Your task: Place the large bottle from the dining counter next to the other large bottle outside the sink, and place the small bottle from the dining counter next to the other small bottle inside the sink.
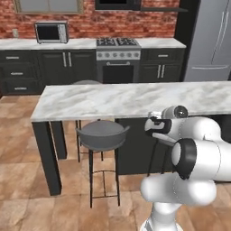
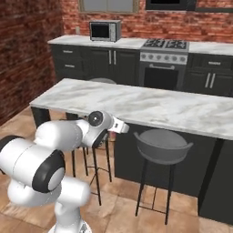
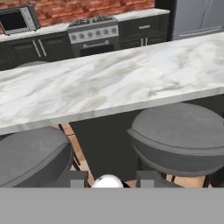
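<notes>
gripper (image 3: 111,177): clenched on the small bottle (image 3: 107,181); its pale cap sits between the tips
bottle: in the gripper, off the table (image 1: 113,99), above the stools (image 3: 183,131)
handling: probably light, stiff and slick; grip mid-body, carry upright

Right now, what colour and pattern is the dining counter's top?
White marble with grey veining; the dining counter shows it best in the hand view.

Even, diffuse light fills all three rendered frames, with no visible source. The marble surface (image 1: 135,97) reads bright without glare (only faint sheen), its underside dark. The pictures are soft and low-resolution, especially in the hand view's lower foreground.
</notes>
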### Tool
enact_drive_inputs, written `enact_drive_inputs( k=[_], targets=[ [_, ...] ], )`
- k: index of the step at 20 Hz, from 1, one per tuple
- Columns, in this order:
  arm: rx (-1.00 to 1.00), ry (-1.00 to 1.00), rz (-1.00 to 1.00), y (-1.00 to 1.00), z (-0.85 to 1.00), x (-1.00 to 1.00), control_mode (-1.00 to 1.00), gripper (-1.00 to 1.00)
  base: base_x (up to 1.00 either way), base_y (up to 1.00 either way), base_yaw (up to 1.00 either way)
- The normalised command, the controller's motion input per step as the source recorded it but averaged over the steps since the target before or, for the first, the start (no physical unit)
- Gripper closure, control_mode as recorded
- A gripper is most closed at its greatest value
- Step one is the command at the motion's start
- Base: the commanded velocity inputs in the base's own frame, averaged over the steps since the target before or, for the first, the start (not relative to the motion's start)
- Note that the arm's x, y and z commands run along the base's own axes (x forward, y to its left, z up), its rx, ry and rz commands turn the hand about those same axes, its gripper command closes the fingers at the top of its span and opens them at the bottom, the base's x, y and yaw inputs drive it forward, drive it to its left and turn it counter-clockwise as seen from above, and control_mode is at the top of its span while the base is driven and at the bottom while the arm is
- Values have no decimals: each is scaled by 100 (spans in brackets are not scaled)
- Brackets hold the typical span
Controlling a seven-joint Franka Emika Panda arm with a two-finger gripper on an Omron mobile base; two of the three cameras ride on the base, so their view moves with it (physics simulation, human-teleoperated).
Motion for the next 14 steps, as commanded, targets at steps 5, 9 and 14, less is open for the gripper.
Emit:
enact_drive_inputs(
  k=[5,9,14],
  targets=[
    [0,0,0,0,0,0,100,100,-17,25,-32],
    [0,0,0,0,0,0,100,100,-15,20,-39],
    [0,0,0,0,0,0,100,100,-24,16,-38]
  ],
)
